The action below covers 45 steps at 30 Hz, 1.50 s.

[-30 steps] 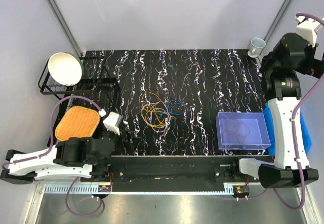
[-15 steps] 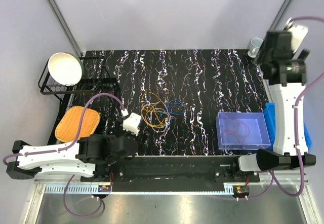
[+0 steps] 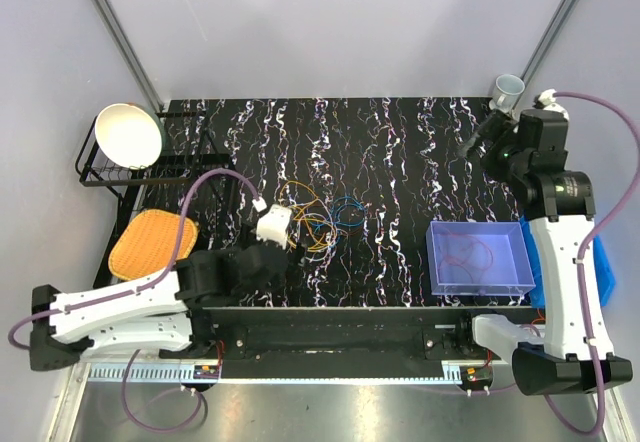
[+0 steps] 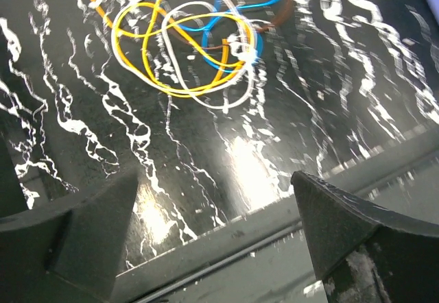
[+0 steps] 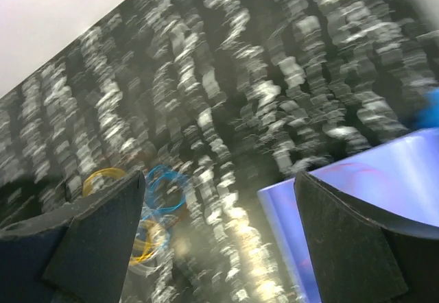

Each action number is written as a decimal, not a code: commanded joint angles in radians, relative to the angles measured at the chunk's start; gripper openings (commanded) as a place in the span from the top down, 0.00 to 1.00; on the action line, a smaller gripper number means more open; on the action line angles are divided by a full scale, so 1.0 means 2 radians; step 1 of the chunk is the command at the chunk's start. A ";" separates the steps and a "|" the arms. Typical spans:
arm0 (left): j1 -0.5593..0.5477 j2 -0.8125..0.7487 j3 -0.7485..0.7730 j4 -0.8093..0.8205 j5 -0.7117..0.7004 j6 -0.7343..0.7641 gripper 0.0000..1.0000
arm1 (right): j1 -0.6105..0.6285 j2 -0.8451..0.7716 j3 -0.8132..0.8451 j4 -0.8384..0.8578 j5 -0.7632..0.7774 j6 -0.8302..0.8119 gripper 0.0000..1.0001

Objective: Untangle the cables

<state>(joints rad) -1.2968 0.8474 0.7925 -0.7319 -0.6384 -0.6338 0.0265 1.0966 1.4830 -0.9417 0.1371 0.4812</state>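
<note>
My left gripper [image 4: 214, 179] has its 2 fingers wide apart and holds nothing. My right gripper [image 5: 219, 179] is wide apart too, with nothing in it.

The cables [image 3: 312, 220] lie in 1 loose bunch on the black table, well to the left of the clear box [image 3: 432, 252]. My left gripper sits even further left of the box, just beside the near side of the bunch. My right gripper is behind the box, far from the bunch.

Here is what I think could go wrong. In my left wrist view the cables [image 4: 185, 49] cross over each other many times: yellow, white, blue and brown. If I close on a spot where they cross, I may grab 2 or 3 at once and drag the whole bunch. A hard pull could make the knot tighter. The wires are thin and lie flat, so my fingers may slide over them and catch none.

My right wrist view is blurry, so from there I cannot tell which loop lies on top. Inside the box there may be 1 thin red wire.
</note>
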 commanded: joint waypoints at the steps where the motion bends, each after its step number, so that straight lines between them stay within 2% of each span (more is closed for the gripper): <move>1: 0.068 0.051 0.021 0.048 0.068 0.013 0.01 | 0.014 -0.004 -0.047 0.062 -0.116 0.045 0.06; 5: 0.101 0.095 0.026 0.094 0.091 0.016 0.02 | 0.069 -0.018 -0.100 0.109 -0.112 0.069 0.06; 6: 0.114 0.114 0.030 0.102 0.095 0.016 0.03 | 0.108 -0.013 -0.116 0.121 -0.105 0.072 0.06; 10: 0.142 0.158 0.047 0.132 0.100 0.016 0.06 | 0.179 0.015 -0.145 0.146 -0.091 0.085 0.09; 13: 0.157 0.183 0.052 0.158 0.097 0.028 0.10 | 0.204 0.030 -0.168 0.169 -0.088 0.088 0.11; 19: 0.203 0.237 0.065 0.202 0.107 0.064 0.22 | 0.216 0.032 -0.212 0.209 -0.106 0.092 0.12; 30: 0.267 0.349 0.111 0.249 0.140 0.117 0.32 | 0.217 0.008 -0.265 0.228 -0.118 0.079 0.14; 33: 0.272 0.369 0.121 0.252 0.146 0.118 0.34 | 0.218 -0.017 -0.265 0.186 -0.048 0.089 0.15; 34: 0.272 0.372 0.122 0.255 0.149 0.117 0.34 | 0.217 -0.025 -0.265 0.172 0.008 0.095 0.14; 37: 0.274 0.375 0.118 0.268 0.157 0.117 0.34 | 0.217 -0.069 -0.266 0.120 0.107 0.101 0.13; 39: 0.276 0.384 0.121 0.269 0.160 0.121 0.34 | 0.217 -0.104 -0.269 0.100 0.139 0.097 0.11; 42: 0.279 0.395 0.128 0.265 0.163 0.121 0.34 | 0.216 -0.128 -0.255 0.044 0.249 0.100 0.08; 45: 0.280 0.392 0.122 0.273 0.175 0.120 0.34 | 0.207 -0.134 -0.244 0.008 0.303 0.111 0.06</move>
<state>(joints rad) -0.7448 1.6299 1.0084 -0.2440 -0.3271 -0.4088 0.4545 0.8364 0.9527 -0.7856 0.4580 0.6727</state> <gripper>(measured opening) 0.666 0.934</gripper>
